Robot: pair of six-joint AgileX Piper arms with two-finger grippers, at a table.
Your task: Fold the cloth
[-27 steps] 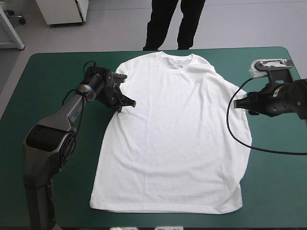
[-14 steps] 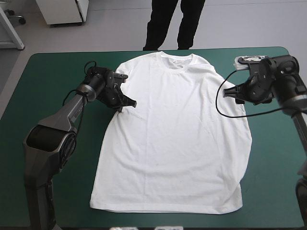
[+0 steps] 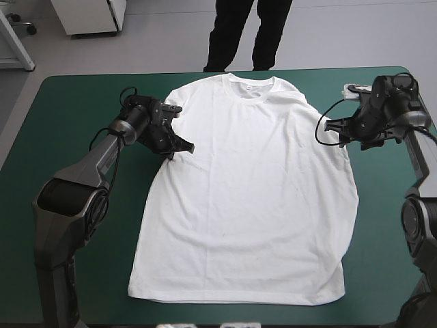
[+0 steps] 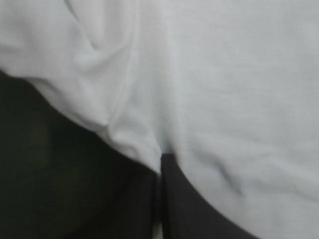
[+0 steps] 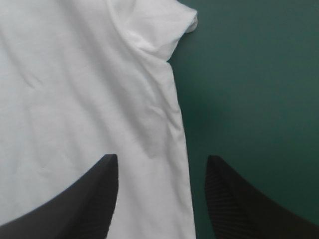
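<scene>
The white T-shirt lies spread flat on the teal-green cover, collar toward the far edge. My left gripper is at the shirt's left sleeve. In the left wrist view its black fingers meet in a point with white cloth bunched around them, so it is shut on the T-shirt. My right gripper is at the right sleeve, low over the table. In the right wrist view it stands open, and the shirt's side edge runs between the fingers, with the sleeve tip ahead.
Teal-green cover shows on both sides of the shirt, with a wider strip at the left. The hem lies close to the table's near edge.
The right arm has come down, bringing its gripper lower at the right sleeve. The left arm and the shirt have not moved.
</scene>
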